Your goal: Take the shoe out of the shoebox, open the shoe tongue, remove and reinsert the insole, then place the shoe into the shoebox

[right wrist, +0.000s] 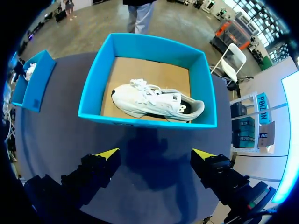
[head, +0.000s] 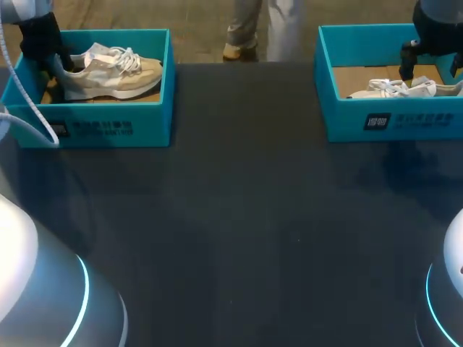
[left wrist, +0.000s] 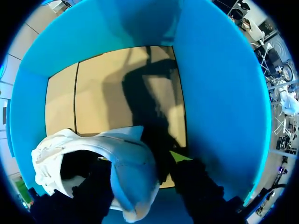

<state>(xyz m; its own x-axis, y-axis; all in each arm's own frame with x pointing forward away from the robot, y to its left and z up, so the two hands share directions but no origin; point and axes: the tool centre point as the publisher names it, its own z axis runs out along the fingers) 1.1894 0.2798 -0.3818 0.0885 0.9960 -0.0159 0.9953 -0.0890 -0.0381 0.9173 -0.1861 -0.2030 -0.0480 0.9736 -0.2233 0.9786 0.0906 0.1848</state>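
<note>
Dark worktop [head: 239, 217] carries at its 10 o'clock a teal shoebox [head: 108, 130] with the beige shoe [head: 116, 72] inside, the left gripper [left wrist: 140, 165] spread astride its heel [left wrist: 133, 186], so I judge it should pinch the heel wall firmly and lift straight up; the right gripper [right wrist: 155, 155] hangs spread.

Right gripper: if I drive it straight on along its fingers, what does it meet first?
Probably the near wall of the blue shoebox, or the white shoe lying inside just past it. The open right gripper hangs above the table, short of the box; depth is unclear.
</note>
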